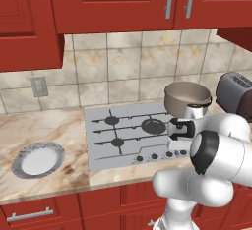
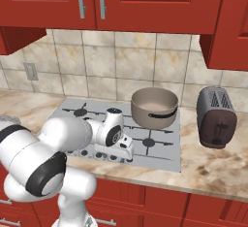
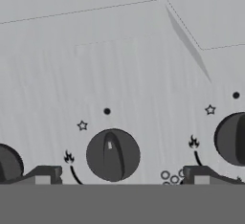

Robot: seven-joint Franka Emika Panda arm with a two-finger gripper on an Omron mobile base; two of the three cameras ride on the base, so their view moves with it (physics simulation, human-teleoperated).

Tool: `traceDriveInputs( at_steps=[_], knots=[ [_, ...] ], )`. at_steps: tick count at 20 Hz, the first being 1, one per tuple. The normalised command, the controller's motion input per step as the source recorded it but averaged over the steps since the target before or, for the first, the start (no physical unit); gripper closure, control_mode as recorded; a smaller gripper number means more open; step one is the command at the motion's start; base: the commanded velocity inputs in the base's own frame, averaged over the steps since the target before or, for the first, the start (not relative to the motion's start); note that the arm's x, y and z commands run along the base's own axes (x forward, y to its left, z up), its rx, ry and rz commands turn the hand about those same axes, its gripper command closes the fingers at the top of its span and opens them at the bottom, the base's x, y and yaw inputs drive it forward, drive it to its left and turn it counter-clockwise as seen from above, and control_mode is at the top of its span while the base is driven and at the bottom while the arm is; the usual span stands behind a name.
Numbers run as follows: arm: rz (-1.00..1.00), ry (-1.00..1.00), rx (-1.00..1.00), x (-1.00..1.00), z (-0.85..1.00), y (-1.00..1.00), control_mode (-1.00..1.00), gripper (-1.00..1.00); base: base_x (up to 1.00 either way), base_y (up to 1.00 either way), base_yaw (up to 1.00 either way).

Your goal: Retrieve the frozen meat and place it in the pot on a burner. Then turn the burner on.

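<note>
Hand view shows you the gripper (image 3: 119,175) spread wide and empty, a dark knob (image 3: 113,154) between its fingertips (image 3: 44,174). Your pot (image 1: 187,97) sits on the grey stove's (image 1: 101,149) back burner, beside a toaster (image 2: 216,116), on the marble counter (image 1: 44,126).

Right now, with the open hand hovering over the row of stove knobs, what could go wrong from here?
1. Several similar round dark knobs sit in a row; the hand straddles the middle knob, but that may not feed the burner under the round grey-brown metal pot.
2. No orange-yellow meat strip can be made out inside the pot, so heating might start on an empty pot.
3. The fingertips are close to the grey cooktop and could scrape it.
</note>
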Motion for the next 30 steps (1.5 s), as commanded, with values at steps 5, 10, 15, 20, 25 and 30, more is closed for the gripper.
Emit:
traceDriveInputs(
  at_steps=[5,10,15,20,25,30],
  knots=[
    [0.00,0.00,0.00,0.17,0.00,0.00,-1.00,-1.00,0.00,0.00,0.00],
    [0.00,0.00,0.00,0.10,0.00,0.00,-1.00,-1.00,0.00,0.00,0.00],
    [0.00,0.00,0.00,0.00,0.00,0.00,-1.00,-1.00,0.00,0.00,0.00],
    [0.00,0.00,0.00,0.00,-0.05,0.00,-1.00,1.00,0.00,0.00,0.00],
    [0.00,0.00,0.00,0.00,-0.07,0.00,-1.00,1.00,0.00,0.00,0.00],
    [0.00,0.00,0.00,0.00,-0.06,0.00,-1.00,1.00,0.00,0.00,0.00]
  ],
)
